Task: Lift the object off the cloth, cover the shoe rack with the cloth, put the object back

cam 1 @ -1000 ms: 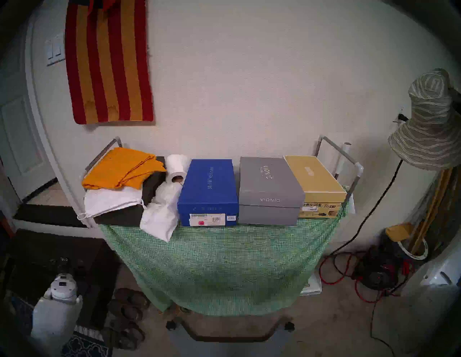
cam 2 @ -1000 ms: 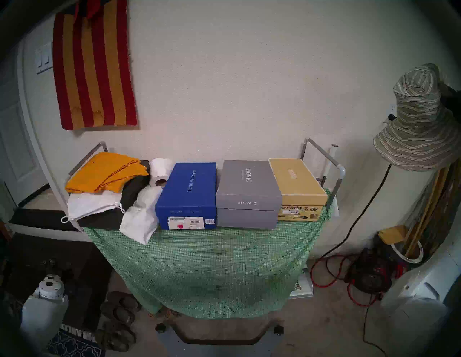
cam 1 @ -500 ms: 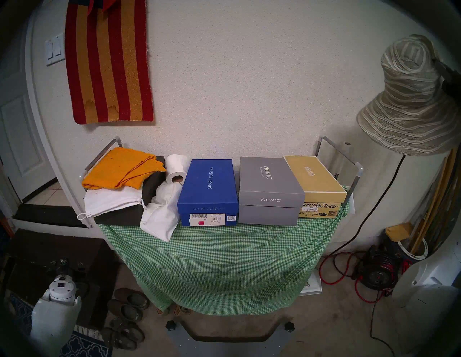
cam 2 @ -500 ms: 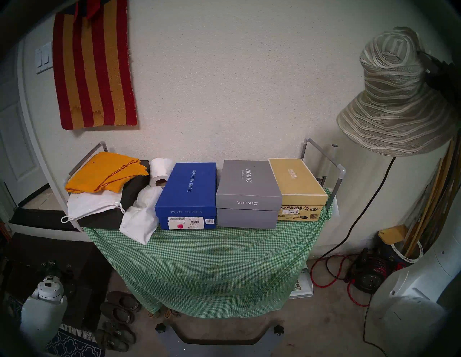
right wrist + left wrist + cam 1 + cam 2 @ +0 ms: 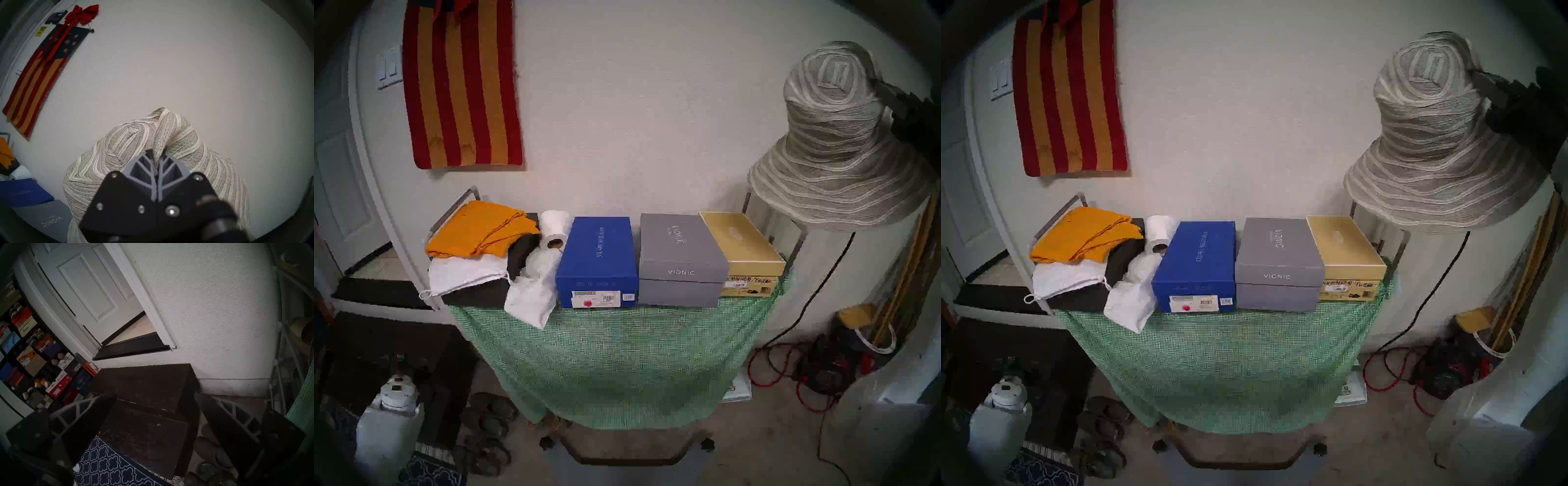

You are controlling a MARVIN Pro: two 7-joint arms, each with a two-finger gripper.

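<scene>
Right gripper is squeezed nearly closed on a pinched fold of the hat, right at the crown. The hat hangs up in the air off the rack's right end, brim drooping over the right side rail and clear of the boxes.

Left gripper is spread wide with nothing in it, hovering low over a dark wooden step left of the rack, pointed at the wall and door.

The cloth is draped down the front of the rack from the top tier's front edge, nearly to the floor. Whether it runs under the boxes I can't tell.

Top tier, left to right:
- orange cloth on a white bag, both on a black box
- paper roll with another white bag flopping over the front edge
- blue box
- grey box, lid shut, touching the blue one or very nearly
- tan box at the right end, up against the grey one

All lids are on, so no idea what's inside. Shoes sit on the floor by the cloth's lower left.
</scene>
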